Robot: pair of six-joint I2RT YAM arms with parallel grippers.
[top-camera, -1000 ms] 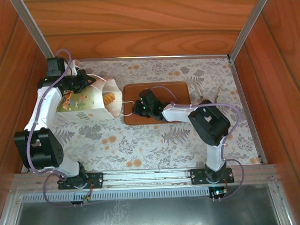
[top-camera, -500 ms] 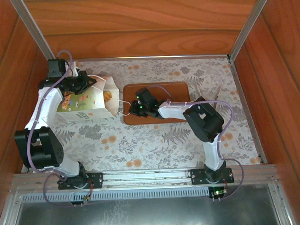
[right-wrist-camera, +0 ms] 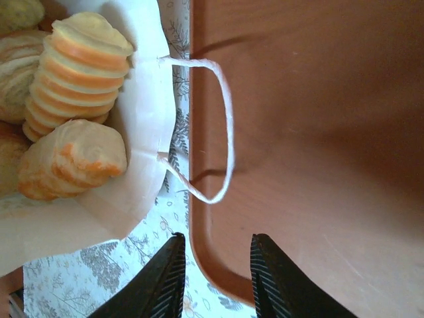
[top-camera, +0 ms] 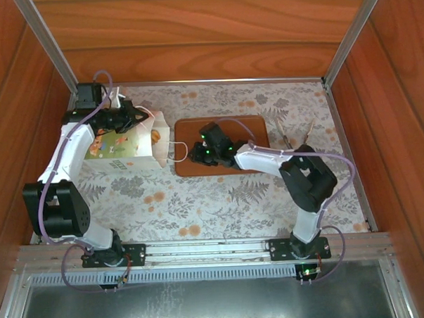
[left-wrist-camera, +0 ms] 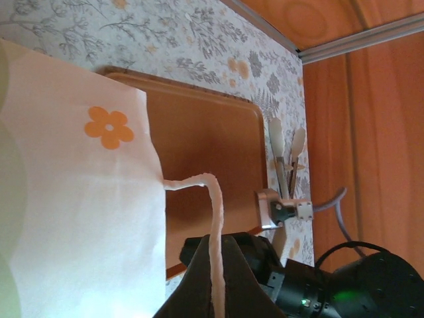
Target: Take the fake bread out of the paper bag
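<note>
I count one paper bag (top-camera: pixel 116 145), one brown board (top-camera: pixel 189 128) and one pair of pale-tipped tongs (top-camera: pixel 295 133). In the bag's mouth I make out two whole pastries, a ridged loaf (right-wrist-camera: pixel 83 66) and a swirled bun (right-wrist-camera: pixel 69 159) (edges of more sit behind them, too cropped to count). One cord handle (right-wrist-camera: pixel 225 119) loops out onto the board.

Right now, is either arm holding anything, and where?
The left gripper pinches the bag by its far cord handle near the mouth; the right gripper holds nothing.

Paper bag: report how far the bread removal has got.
Done: nothing; the brown rectangular board shows no bread. In hand: the left gripper appears to pinch the white paper bag by a cord handle; the right gripper is open, empty, by its mouth. Left: all golden toy pastries visible inside.
</note>
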